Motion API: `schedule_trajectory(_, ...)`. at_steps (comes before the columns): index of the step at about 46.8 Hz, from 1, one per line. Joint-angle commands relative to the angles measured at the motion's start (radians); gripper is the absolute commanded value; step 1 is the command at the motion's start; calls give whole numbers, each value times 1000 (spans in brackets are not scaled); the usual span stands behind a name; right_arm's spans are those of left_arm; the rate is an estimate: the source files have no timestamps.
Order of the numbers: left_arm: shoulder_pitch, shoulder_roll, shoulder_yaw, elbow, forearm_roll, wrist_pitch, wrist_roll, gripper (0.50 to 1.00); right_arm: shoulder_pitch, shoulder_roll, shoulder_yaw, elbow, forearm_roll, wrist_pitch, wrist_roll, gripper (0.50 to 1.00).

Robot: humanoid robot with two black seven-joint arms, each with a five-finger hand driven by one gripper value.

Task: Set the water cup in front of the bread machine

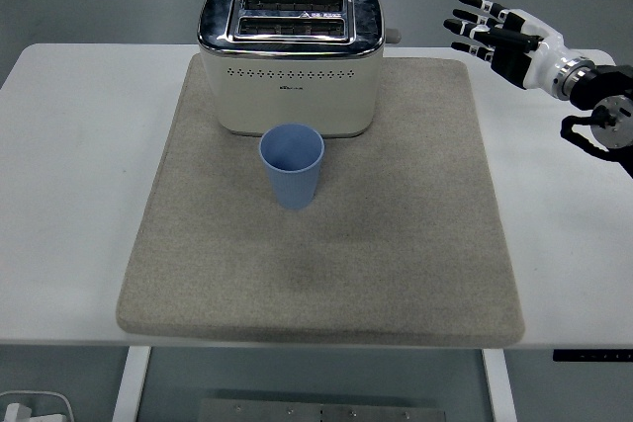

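A light blue water cup (292, 165) stands upright on the beige mat (396, 244), just in front of the cream and chrome bread machine (291, 59), about a cup's width from its front face. My right hand (487, 29) hovers high at the upper right, well away from the cup, fingers spread and holding nothing. The black right arm (598, 106) comes in from the right edge. No left arm shows.
The mat covers most of the white table (69, 165). Bare table strips lie to the left and right of the mat. Below the table's near edge, a white object (35, 408) sits on the floor at bottom left.
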State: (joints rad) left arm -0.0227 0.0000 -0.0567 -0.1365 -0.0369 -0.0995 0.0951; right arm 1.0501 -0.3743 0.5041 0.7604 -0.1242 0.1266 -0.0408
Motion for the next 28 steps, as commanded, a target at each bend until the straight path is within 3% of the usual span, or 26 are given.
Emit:
schedule_trajectory(1, 1, 0, 0, 0, 0, 0, 0, 1000, 11, 8, 1, -23, 44, 1, -40, 932)
schedule_trajectory(6, 1, 0, 0, 0, 0, 0, 0, 1000, 21, 18, 4, -24, 77, -8, -50, 930)
schedule_trajectory(11, 0, 0, 0, 0, 0, 0, 0, 1000, 22, 23, 11, -24, 87, -15, -27, 932)
schedule_trajectory(17, 1, 0, 0, 0, 0, 0, 0, 1000, 16, 35, 68, -23, 87, -24, 47, 932)
schedule_trajectory(28, 0, 0, 0, 0, 0, 0, 0, 1000, -12, 78, 96, -16, 87, -22, 131, 932)
